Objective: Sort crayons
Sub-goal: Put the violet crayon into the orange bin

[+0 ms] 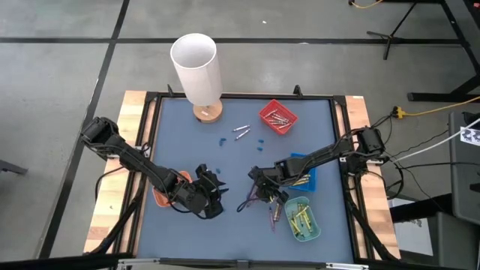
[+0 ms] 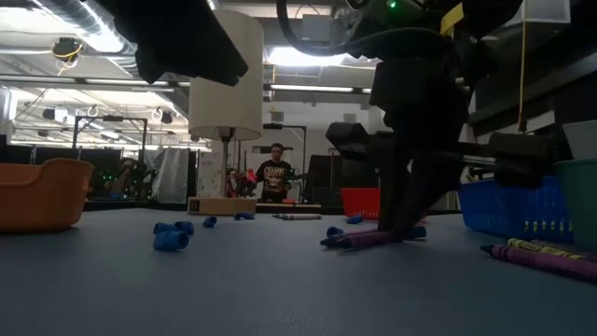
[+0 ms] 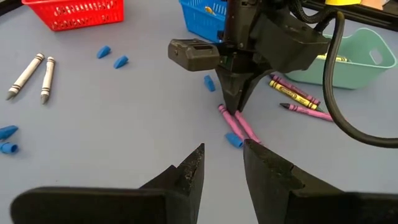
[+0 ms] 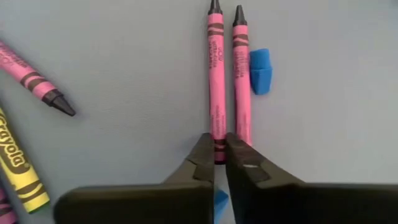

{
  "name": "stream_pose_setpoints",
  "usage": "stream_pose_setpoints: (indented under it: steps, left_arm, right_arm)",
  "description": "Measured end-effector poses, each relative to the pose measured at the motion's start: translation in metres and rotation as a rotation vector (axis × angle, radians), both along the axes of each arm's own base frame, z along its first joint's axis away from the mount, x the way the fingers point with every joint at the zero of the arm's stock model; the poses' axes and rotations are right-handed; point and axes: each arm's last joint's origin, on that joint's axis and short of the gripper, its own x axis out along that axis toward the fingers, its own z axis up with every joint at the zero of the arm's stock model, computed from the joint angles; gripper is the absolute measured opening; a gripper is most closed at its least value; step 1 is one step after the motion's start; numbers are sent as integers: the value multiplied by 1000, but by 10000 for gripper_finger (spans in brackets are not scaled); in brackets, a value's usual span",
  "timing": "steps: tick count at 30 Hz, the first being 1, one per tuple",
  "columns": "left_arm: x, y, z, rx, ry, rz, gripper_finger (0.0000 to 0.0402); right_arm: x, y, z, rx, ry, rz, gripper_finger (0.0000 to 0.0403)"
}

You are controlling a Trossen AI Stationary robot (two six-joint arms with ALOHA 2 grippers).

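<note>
Two purple-pink crayons (image 4: 241,74) lie side by side on the blue table top, also seen in the low view (image 2: 373,239). My right gripper (image 4: 221,155) stands over their blunt ends, pointing steeply down and shut on the left one; it shows in the high view (image 1: 264,193). My left gripper (image 3: 224,163) hovers open a little to the left (image 1: 214,199), with nothing between its fingers. Two silver-grey crayons (image 3: 30,76) lie near the red tray (image 1: 278,118). More crayons (image 3: 298,98) lie beside the teal tray (image 1: 302,219). My right gripper pinches the blunt end (image 4: 216,146) of the left purple-pink crayon between its two fingertips. The fingers come from above, slanting down, in line with the crayon. The crayon lies flat on the table beside its twin.
A white-shaded lamp (image 1: 196,71) on a wooden base stands at the far side. A blue tray (image 1: 307,178) is under the right arm, and an orange tray (image 1: 160,196) by the left arm. Small blue bits (image 2: 173,238) are scattered mid-table. A person (image 2: 276,173) stands in the room beyond.
</note>
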Motion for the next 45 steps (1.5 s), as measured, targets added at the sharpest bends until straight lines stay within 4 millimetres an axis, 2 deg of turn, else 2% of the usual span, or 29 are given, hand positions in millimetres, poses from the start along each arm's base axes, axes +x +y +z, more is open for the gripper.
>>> stream_pose_setpoints:
  steps: [3,6,13,17,24,28,39,45]
  left_arm:
    - [0,0,0,-1,-1,0,96]
    - [0,0,0,-1,-2,0,96]
    - [0,0,0,-3,-4,0,96]
    - [0,0,0,-3,-4,0,96]
    - [0,-1,0,-17,4,-17,96]
    - [0,-1,0,-18,5,-19,96]
    - [0,0,-1,-13,16,-17,96]
    - [-1,1,-2,-4,31,-17,96]
  right_arm:
    - [0,0,0,0,0,0,8]
    - [1,0,1,-1,3,0,20]
    - [12,3,20,4,56,-55,32]
    - [26,4,39,-1,-18,-120,21]
    - [40,3,59,-66,-117,-232,22]
    - [46,3,66,-71,-187,-296,25]
    - [56,5,75,65,-289,-436,25]
    - [59,6,79,102,-337,-454,26]
